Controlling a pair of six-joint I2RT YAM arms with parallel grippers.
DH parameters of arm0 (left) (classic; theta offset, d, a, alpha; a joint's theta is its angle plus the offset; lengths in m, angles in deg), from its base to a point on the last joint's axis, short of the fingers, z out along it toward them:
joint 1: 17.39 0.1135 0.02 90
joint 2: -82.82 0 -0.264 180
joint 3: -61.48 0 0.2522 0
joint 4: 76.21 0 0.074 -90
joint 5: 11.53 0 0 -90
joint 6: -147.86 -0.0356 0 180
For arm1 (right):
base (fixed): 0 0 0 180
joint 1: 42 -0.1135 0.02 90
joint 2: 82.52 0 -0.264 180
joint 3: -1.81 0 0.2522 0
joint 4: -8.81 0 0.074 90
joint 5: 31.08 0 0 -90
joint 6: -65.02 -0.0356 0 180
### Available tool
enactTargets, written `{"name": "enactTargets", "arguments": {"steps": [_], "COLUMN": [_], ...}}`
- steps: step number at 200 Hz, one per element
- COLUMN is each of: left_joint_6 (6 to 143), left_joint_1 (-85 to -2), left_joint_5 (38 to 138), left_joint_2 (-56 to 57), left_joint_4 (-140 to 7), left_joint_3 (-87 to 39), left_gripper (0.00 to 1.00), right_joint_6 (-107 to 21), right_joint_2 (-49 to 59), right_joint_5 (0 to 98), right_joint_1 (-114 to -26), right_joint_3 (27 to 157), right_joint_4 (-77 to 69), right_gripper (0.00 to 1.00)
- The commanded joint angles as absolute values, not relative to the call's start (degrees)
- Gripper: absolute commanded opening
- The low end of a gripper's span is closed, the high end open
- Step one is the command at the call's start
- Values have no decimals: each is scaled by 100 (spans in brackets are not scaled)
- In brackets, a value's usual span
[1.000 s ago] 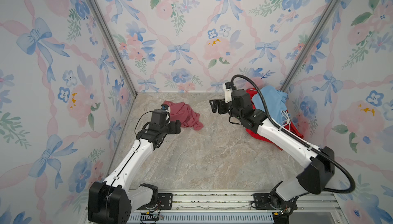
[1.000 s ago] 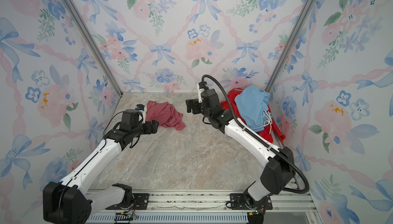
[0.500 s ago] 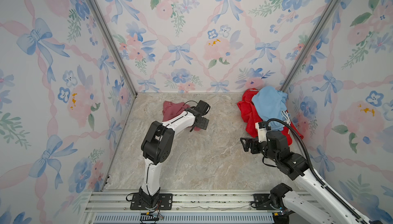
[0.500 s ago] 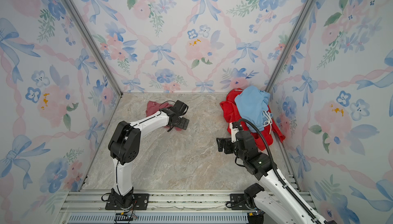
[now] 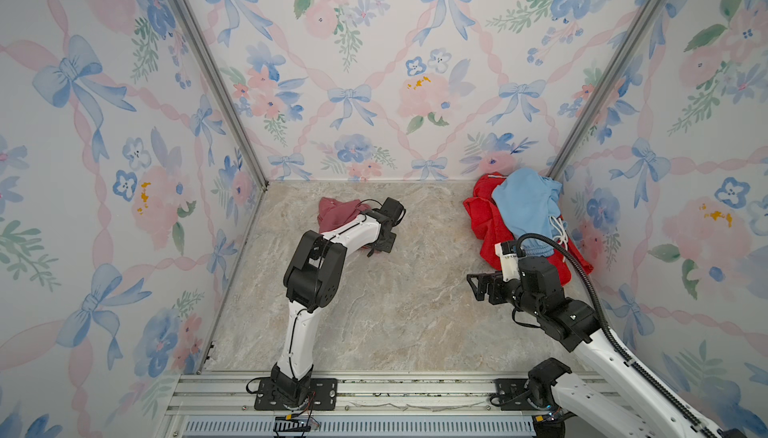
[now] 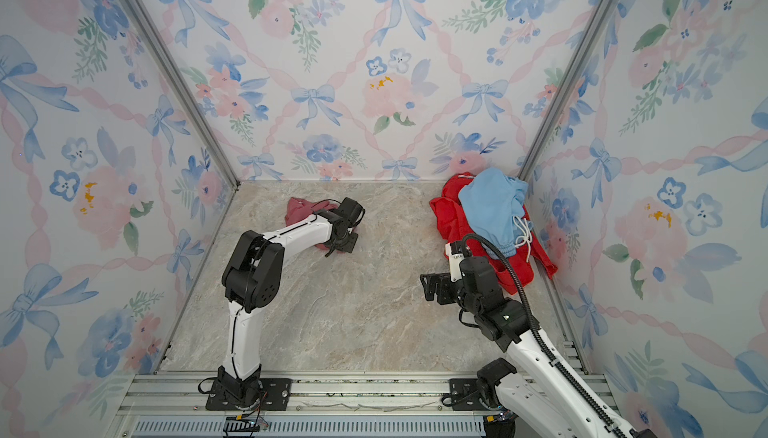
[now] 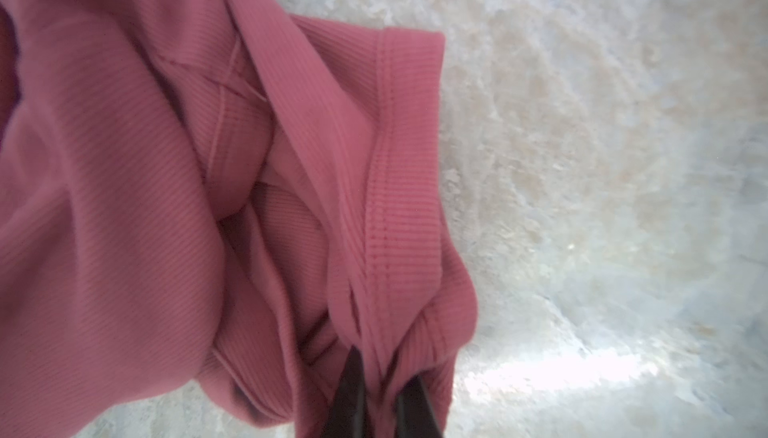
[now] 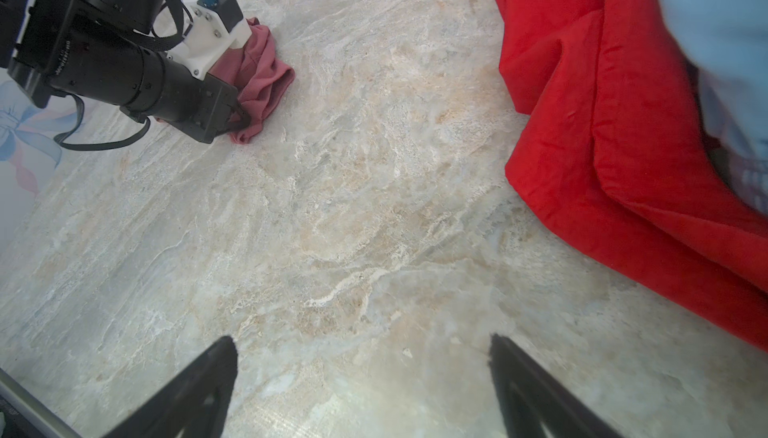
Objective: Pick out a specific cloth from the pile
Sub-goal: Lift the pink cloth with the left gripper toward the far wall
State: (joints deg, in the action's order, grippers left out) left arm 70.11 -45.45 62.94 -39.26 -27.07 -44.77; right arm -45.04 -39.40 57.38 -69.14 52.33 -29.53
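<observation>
My left tool [image 7: 380, 394] is clamped on the cloth [image 7: 166, 207], which lies well apart from the pile [image 5: 484, 228]; lifting it clear remains, I judge; my right tool [image 8: 361, 340] gapes empty.

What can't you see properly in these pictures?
Pink cloth: in both top views the left arm covers part of it.
Left gripper: the left wrist view's edge cuts off its fingers.
Blue shorts: blurred and edge-cut in the right wrist view.
Red cloth: partly under the shorts in both top views.
</observation>
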Motion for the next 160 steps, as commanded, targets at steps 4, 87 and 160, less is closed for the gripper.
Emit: {"name": "enactTargets", "arguments": {"steps": [4,87,160], "left_joint_6": [7198,8132,8560], "left_joint_1": [-4190,-3001,-2118], "left_joint_5": [6717,9349,9497], "left_joint_2": [-3390,-2619,-2361], "left_joint_4": [-2606,-2623,-2731], "left_joint_3": [-4796,-7876,-8825], "left_gripper": [0,0,0], "right_joint_6": [-4676,-4850,-4847], "right_joint_2": [-4070,-3352,-2898], "right_joint_5": [5628,5830,6033], "right_joint_1": [-6880,-7101,-7622], "right_joint_3": [5285,5722,5792], "right_joint_4": [-2784,-2536,-2387], "right_gripper": [97,97,97]}}
